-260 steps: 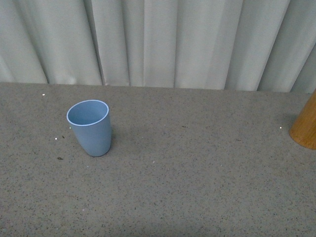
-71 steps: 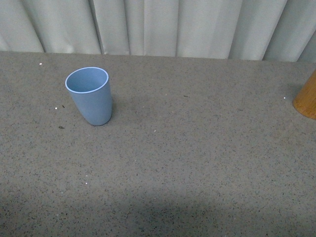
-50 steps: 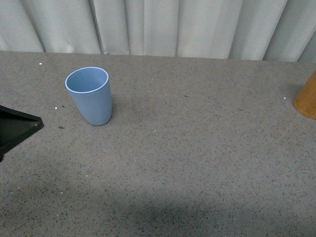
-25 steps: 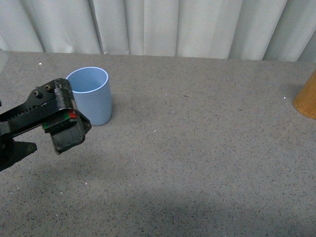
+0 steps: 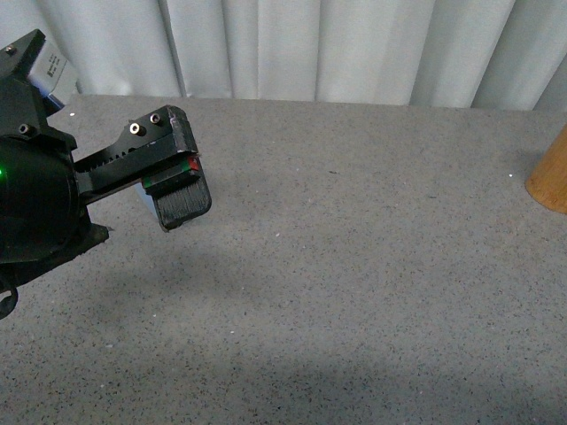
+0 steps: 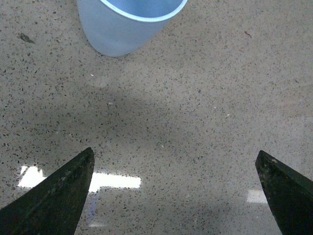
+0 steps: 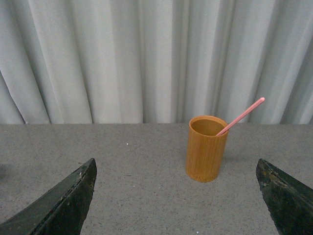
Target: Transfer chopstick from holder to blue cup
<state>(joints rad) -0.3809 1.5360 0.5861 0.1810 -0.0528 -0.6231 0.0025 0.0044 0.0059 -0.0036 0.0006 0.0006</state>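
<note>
In the left wrist view the blue cup (image 6: 122,27) stands upright on the speckled tabletop, just beyond my left gripper (image 6: 176,196). That gripper is open with nothing but table between its fingertips. Seen from the front, the left gripper (image 5: 182,181) hangs over the table's left side and hides almost all of the cup. The orange-brown holder (image 7: 206,149) stands upright ahead of my right gripper (image 7: 176,196), which is open, empty and well short of it. One pink chopstick (image 7: 242,115) leans out of the holder. The front view shows only the holder's edge (image 5: 551,177) at far right.
A pale pleated curtain (image 5: 310,44) closes off the back of the grey speckled table (image 5: 354,292). The left arm's dark body (image 5: 35,204) fills the front view's left edge. Bright light reflections (image 6: 112,181) lie on the tabletop between the left fingers.
My left arm came into the front view from the left, then lowered and moved toward the cup, now covering it. The holder has not moved.
</note>
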